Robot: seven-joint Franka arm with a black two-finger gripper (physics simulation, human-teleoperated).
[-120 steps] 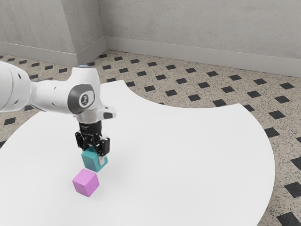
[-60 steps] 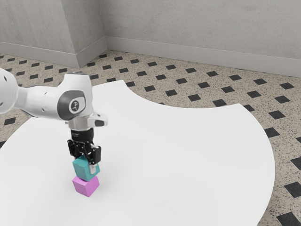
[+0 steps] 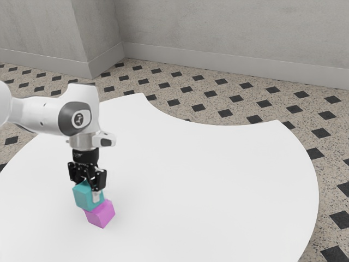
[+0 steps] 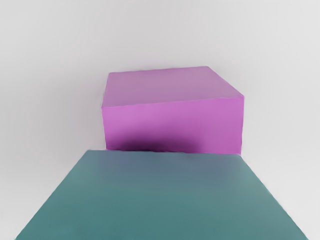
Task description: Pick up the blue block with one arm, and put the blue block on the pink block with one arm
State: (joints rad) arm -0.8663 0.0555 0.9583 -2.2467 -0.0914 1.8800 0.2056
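White round table (image 3: pixel 229 180): bare apart from the two blocks, which sit well in from its edge, at the exterior view's left.

Arm (image 3: pixel 49 117): reaches in from the exterior view's left, with the wrist pointing straight down. It stands above the pink block and a little to that block's left in the exterior view.

Gripper (image 3: pixel 87 188): black fingers partly closed and clamped on two opposite sides of the blue block. The vertical hold should keep the block level for a flat set-down.

Pink block (image 3: pixel 103 215) (image 4: pixel 170 120): flat on the table. Its top face is mostly uncovered in the wrist view, and a dark shadow lies low on the side facing the blue block.

Blue block (image 3: pixel 83 199) (image 4: pixel 160 200) (teal in the render): in the grip. It hangs low against the pink block's upper edge, offset to the exterior view's left rather than centred over it. Can't tell if they touch. My read: the carry is done but the placement isn't. The block needs shifting squarely over the pink block before release, or it may tip off.
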